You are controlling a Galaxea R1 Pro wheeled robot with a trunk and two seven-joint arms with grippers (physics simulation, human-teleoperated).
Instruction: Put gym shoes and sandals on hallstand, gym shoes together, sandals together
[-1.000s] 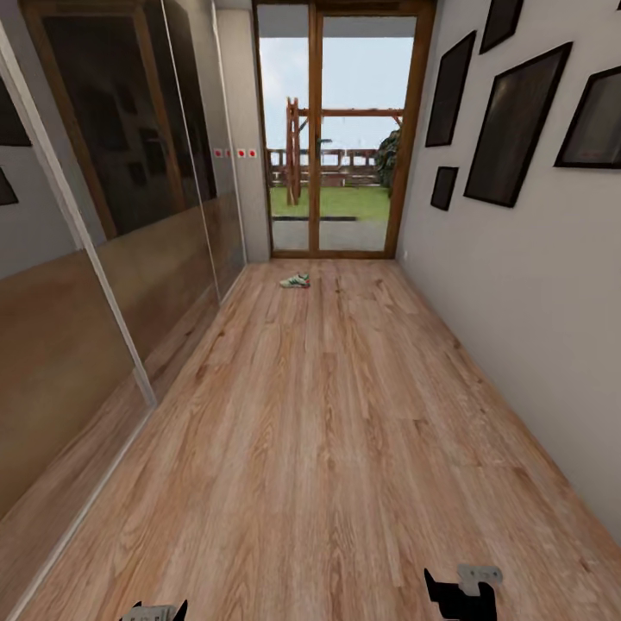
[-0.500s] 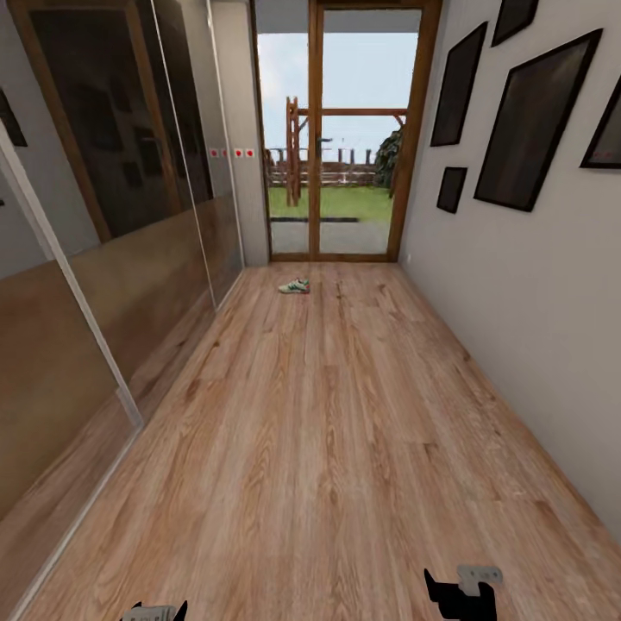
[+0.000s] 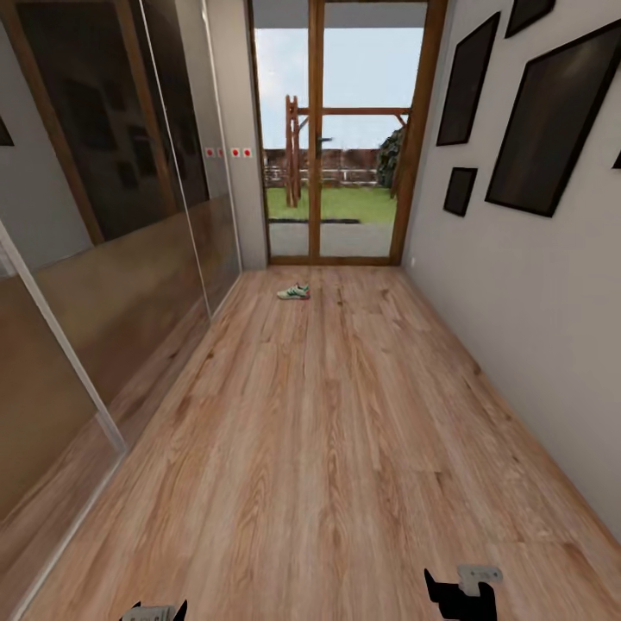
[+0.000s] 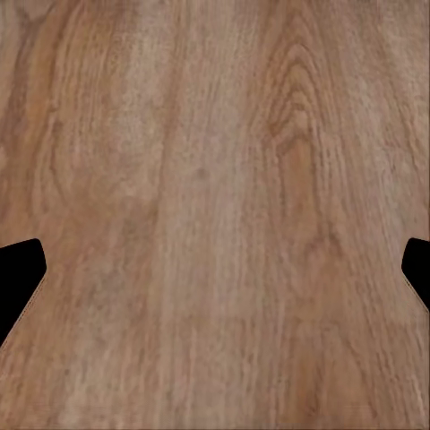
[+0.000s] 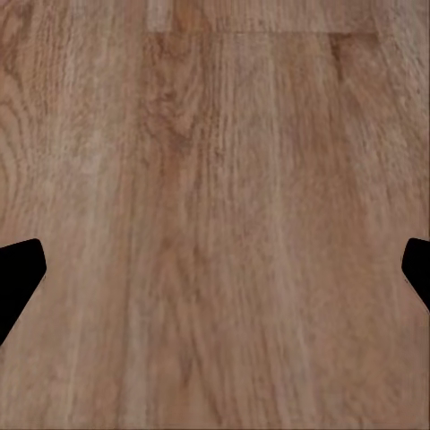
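- Where the corridor floor (image 3: 328, 448) runs ahead in the head view, light brown wood-grain planks stretch bare from the near edge to a glazed wooden door (image 3: 341, 138) at the far end, with grass and a fence showing through the glass.
- Along the floor's left edge stands a mirrored sliding wardrobe (image 3: 112, 224), its panels reflecting the planks; along the right edge rises a pale wall (image 3: 535, 328) hung with dark framed pictures (image 3: 556, 121).
- One gym shoe (image 3: 294, 292) lies on the floor near its far end, left of the midline and just short of the door, with nothing between it and the robot. It is white with a green side stripe; at this range finer detail is too small to tell.
- Left gripper (image 4: 215, 273): both black fingertips sit wide apart at the frame sides, over bare planks, holding nothing.
- Right gripper (image 5: 215, 273): fingers likewise spread and empty above the floor.
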